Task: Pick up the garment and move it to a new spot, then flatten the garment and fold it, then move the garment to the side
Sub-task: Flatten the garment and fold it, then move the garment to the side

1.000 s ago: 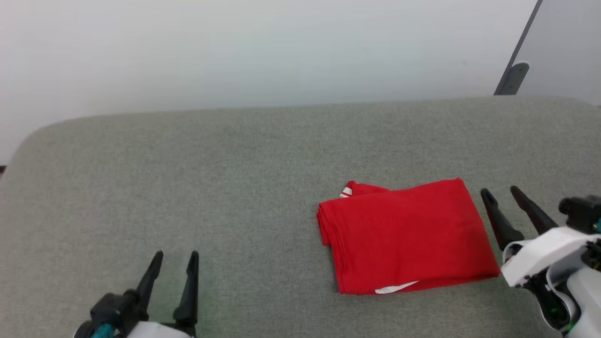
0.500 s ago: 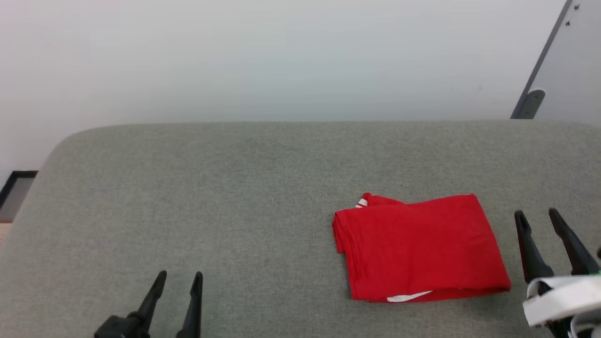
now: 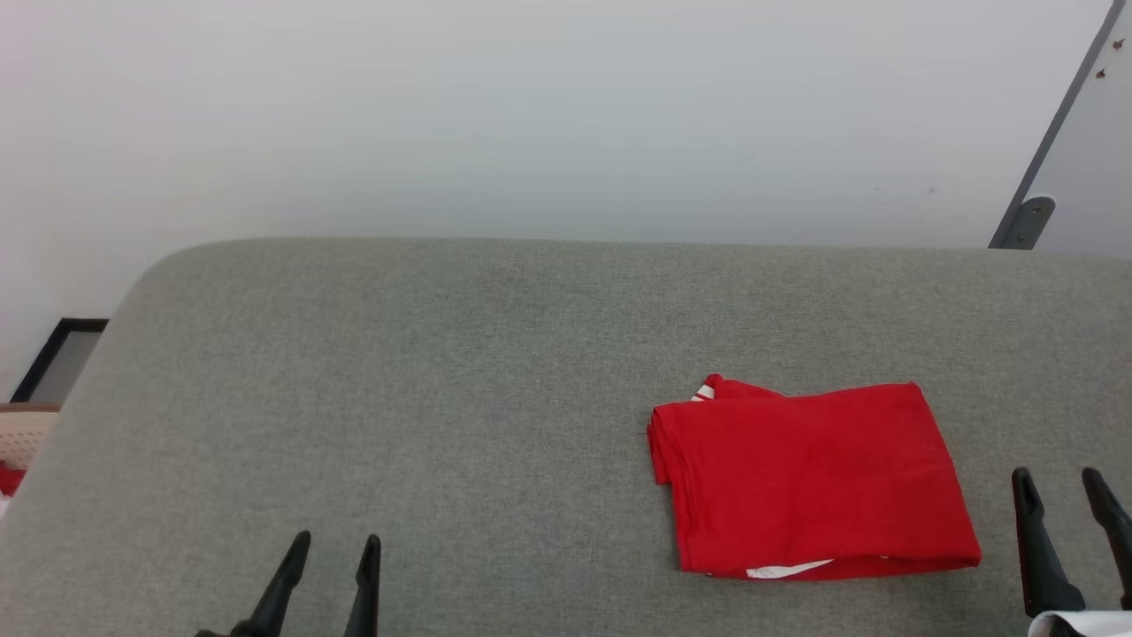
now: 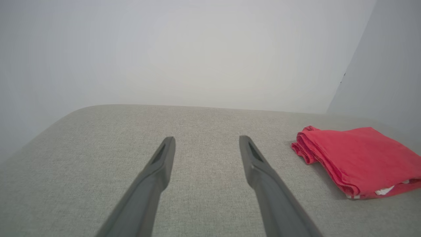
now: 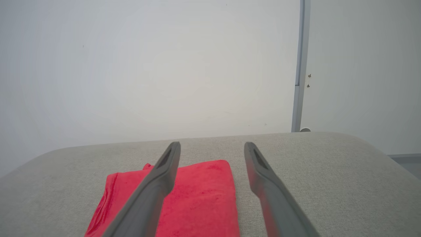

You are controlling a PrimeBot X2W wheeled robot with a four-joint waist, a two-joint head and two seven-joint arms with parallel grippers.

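I have the folded red jersey shirt lying as a neat rectangle on the right half of the grey fabric-covered padded surface, with a sliver of white trim showing at its near edge. My left gripper hovers well apart from it, fingers spread and empty. My right gripper hovers near the shirt's right edge, also spread and holding nothing. The right fingers are already raised clear of that fold. Left of the shirt there is broad open room up to the rounded corner, and the far edge meets the pale wall.
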